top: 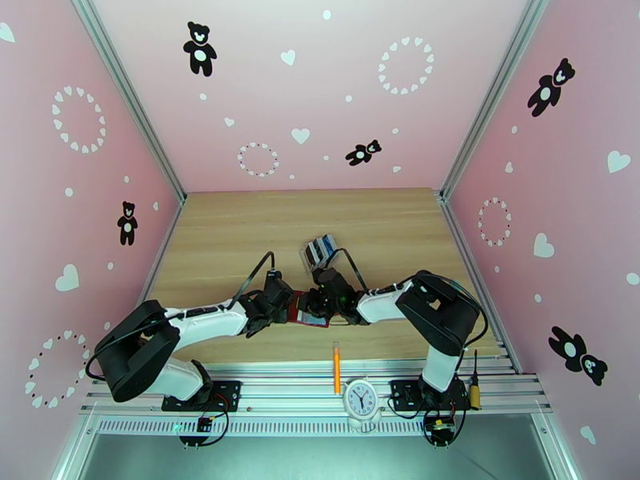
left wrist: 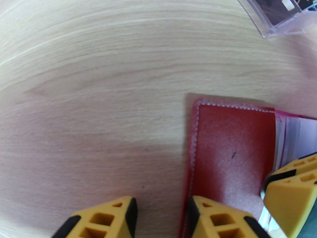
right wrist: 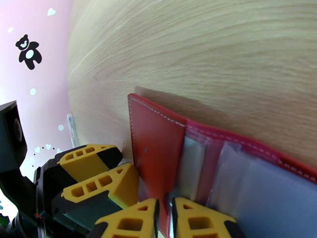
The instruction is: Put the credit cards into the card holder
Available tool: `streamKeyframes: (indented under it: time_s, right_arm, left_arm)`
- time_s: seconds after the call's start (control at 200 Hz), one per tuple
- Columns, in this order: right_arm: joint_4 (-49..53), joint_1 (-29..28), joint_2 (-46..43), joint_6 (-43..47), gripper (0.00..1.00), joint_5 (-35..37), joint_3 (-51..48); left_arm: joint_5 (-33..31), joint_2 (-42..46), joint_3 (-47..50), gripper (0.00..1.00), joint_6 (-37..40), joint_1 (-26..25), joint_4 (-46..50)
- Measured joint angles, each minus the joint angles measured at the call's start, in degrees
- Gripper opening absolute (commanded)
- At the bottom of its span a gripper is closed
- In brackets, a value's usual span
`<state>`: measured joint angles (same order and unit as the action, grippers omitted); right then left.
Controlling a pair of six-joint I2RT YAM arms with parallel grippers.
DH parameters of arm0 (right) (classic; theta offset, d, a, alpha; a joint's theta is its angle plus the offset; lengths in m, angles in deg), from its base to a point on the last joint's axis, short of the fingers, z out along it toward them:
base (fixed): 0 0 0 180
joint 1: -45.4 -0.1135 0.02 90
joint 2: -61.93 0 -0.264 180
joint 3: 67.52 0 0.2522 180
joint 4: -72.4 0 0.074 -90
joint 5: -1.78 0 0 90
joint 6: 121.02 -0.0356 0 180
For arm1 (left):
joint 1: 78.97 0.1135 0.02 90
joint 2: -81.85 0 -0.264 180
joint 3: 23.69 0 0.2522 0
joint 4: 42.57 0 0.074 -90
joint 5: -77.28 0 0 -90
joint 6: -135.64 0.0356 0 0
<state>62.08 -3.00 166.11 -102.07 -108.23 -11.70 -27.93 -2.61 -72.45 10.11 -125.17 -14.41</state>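
Wallet [right wrist: 156, 151] lies open between my 2 grippers, long axis left-right; my right gripper [right wrist: 164, 219] pinches a pocket leaf; my left gripper [left wrist: 158, 219] straddles the cover edge, unclenched; cards [top: 321, 248] stand in the rack [left wrist: 269, 26] just beyond, nearer my right arm

Just behind the card holder [left wrist: 230, 155] stands a clear rack [top: 320, 250]. The left gripper [left wrist: 160, 217] crowds its left edge and the right gripper [right wrist: 163, 215] its right. Bare table [top: 224, 234] lies open far left.
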Motion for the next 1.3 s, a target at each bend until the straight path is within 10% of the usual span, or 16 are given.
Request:
streamKeyframes:
  time_s: [1.302]
  right_arm:
    - [19.91,0.92,-13.44,9.09,0.32,6.1,2.08]
  left_arm:
    - [7.1,14.97,-4.42,0.44,2.38,-2.05,7.52]
